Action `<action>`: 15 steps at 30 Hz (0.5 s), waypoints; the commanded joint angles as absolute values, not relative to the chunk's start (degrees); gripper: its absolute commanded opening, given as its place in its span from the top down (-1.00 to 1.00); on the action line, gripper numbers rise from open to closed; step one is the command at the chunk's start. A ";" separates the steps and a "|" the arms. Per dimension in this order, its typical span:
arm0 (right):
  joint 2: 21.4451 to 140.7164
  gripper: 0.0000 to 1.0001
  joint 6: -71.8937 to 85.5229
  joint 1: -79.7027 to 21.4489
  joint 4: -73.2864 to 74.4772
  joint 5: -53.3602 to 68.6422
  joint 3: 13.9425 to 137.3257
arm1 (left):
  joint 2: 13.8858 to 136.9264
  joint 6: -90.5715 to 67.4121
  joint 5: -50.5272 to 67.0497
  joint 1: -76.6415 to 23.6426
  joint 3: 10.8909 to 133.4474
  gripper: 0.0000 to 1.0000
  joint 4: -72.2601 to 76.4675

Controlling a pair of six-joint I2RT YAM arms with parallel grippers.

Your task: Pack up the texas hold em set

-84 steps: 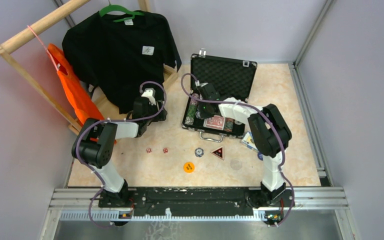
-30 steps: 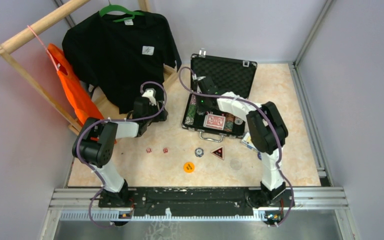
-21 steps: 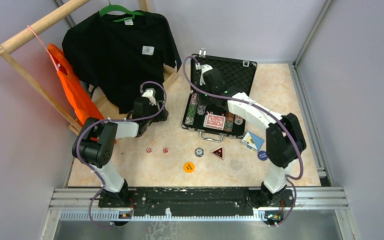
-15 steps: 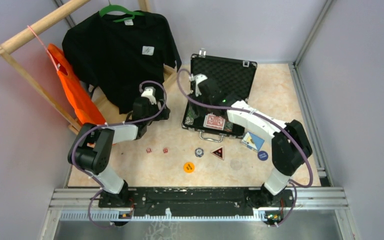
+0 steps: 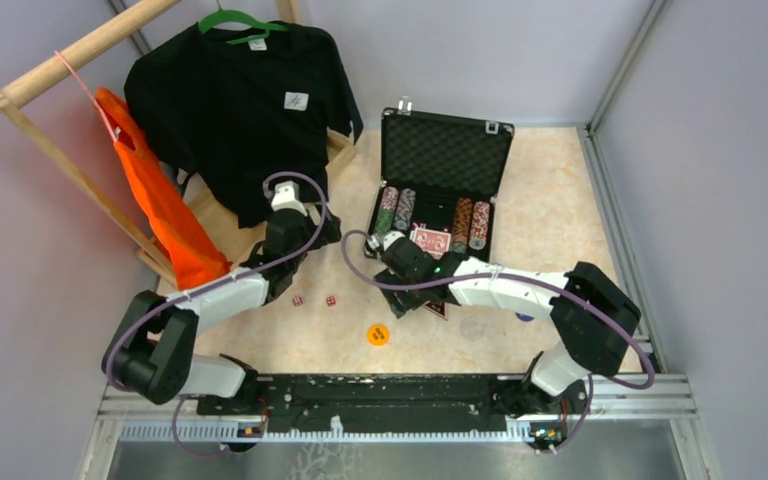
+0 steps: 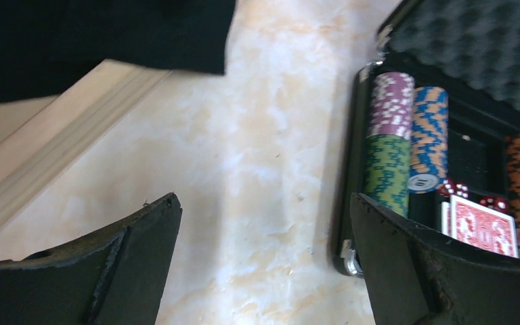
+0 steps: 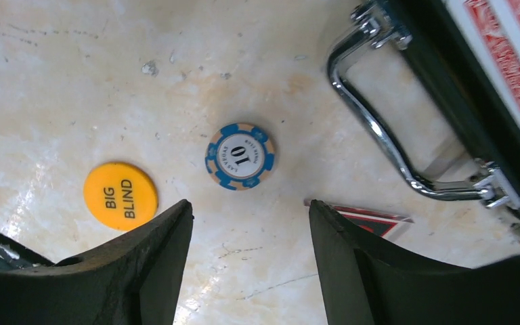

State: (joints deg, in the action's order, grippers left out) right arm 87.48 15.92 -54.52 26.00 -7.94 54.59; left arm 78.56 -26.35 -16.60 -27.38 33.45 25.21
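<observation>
Top external shows marbled beige tabletop (image 5: 560, 190), grey walls (image 5: 520, 50); left jaws and right jaws gape empty

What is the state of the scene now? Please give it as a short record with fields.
case: open, lid up; chip rows and red-backed cards inside
loose on table: two red dice, blue chip, orange token, triangular token
left gripper: open, empty, over bare table beside the case
right gripper: open, empty, above the blue chip
</observation>
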 commanded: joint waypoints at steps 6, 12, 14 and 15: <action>86.01 -0.27 21.20 -57.48 18.81 -11.40 51.49 | 72.58 -32.72 -21.84 -27.27 27.13 -0.80 21.47; 89.71 -0.26 20.48 -57.48 18.32 -12.11 54.34 | 76.65 -32.94 -16.64 -27.18 30.44 -0.98 18.60; 91.08 -0.26 20.39 -57.49 18.54 -12.72 55.56 | 77.33 -33.23 -14.60 -27.21 30.57 -0.98 19.46; 91.67 -0.26 20.27 -57.48 18.71 -13.18 56.07 | 77.58 -33.31 -14.05 -27.23 30.60 -0.98 19.69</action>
State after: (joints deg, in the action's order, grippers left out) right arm 89.43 19.77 -56.99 21.02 -10.94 51.92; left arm 76.53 -32.23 -18.15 -27.33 28.95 19.05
